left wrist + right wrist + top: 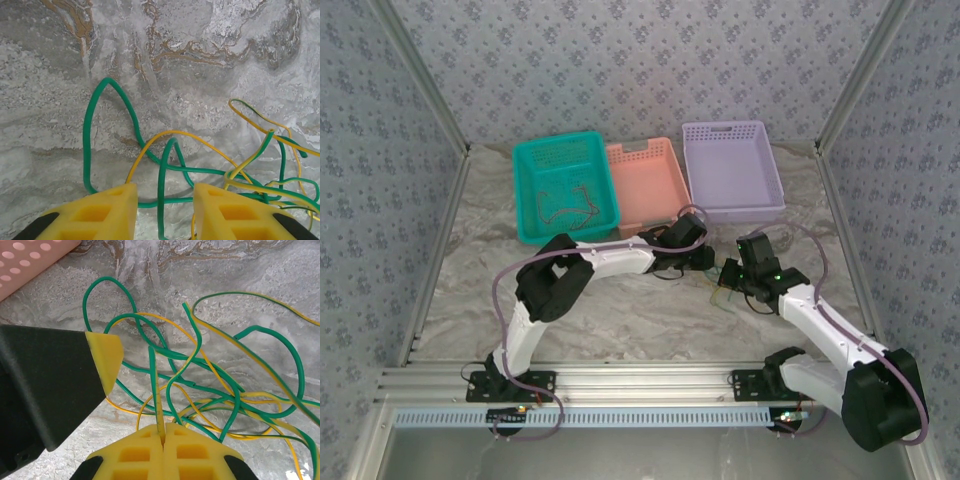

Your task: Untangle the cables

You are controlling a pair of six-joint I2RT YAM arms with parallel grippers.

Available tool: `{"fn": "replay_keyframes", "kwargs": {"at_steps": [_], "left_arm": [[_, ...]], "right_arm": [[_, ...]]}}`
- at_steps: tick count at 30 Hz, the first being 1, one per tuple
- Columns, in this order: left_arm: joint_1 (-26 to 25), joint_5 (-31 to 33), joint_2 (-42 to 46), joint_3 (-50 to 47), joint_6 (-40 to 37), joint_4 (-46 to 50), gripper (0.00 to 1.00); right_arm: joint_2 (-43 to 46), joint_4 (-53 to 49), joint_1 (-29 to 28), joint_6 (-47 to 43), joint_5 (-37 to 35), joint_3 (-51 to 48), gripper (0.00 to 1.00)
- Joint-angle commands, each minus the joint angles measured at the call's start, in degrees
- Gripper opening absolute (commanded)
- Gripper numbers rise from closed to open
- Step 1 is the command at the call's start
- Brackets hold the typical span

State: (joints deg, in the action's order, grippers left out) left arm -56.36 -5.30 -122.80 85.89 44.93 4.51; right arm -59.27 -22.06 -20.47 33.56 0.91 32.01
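Right gripper (163,432) pinched a green-and-yellow cable (156,390) tight between its pads. Left gripper (165,200) stood with jaws apart, a green cable (161,165) running loose between them.

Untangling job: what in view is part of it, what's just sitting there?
Job: green and yellow cables; right pincer, shut on one strand; left pincer, open over them; thin wires in teal basket.
Lying about: pink basket; purple basket.
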Motion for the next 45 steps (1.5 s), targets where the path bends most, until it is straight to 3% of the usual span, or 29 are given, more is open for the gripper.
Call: {"fn": "replay_keyframes", "kwargs": {"at_steps": [1, 7, 17, 18, 20, 21, 25, 29, 40, 45], "left_arm": [[-0.3, 0.2, -0.2, -0.4, 0.2, -0.1, 0.32], [-0.6, -0.5, -2.0, 0.2, 0.7, -1.9, 0.20], [-0.7, -1.5, -3.3, 2.3, 0.6, -2.2, 0.22], [-0.7, -1.8, -3.5, 2.6, 0.5, -2.4, 0.20], [-0.7, -1.6, -3.2, 2.4, 0.7, -2.9, 0.02], [-0.7, -0.8, -2.3, 1.6, 1.0, -3.5, 0.00], [-0.5, 5.8, 9.1, -5.5, 1.1, -4.8, 0.00], [1.4, 10.6, 23.8, -11.6, 0.2, 0.0, 0.00], [11.1, 15.5, 64.3, -29.7, 0.0, 11.9, 0.00], [16.2, 12.2, 77.7, -33.1, 0.1, 18.7, 0.00]], "right_arm": [[-0.3, -0.1, 0.4, -0.4, 0.8, -0.9, 0.00], [-0.9, 0.6, 0.4, -0.3, 1.4, -1.4, 0.00], [-0.6, 0.6, 0.5, 0.0, 1.5, -1.1, 0.00], [-0.6, 0.6, 0.6, 0.0, 1.5, -1.2, 0.00], [-0.4, 0.3, 0.6, 0.1, 1.3, -0.9, 0.00], [-0.2, 0.0, 0.6, 0.1, 0.9, -0.9, 0.00], [1.7, -2.2, 1.6, 0.4, -1.0, -0.2, 0.00], [3.7, -3.7, 4.9, 1.4, -1.0, 1.0, 0.00], [0.8, -4.3, 8.1, 3.7, 2.4, 8.5, 0.00], [-2.8, -3.1, 8.0, 4.5, 4.0, 10.4, 0.00]]}}
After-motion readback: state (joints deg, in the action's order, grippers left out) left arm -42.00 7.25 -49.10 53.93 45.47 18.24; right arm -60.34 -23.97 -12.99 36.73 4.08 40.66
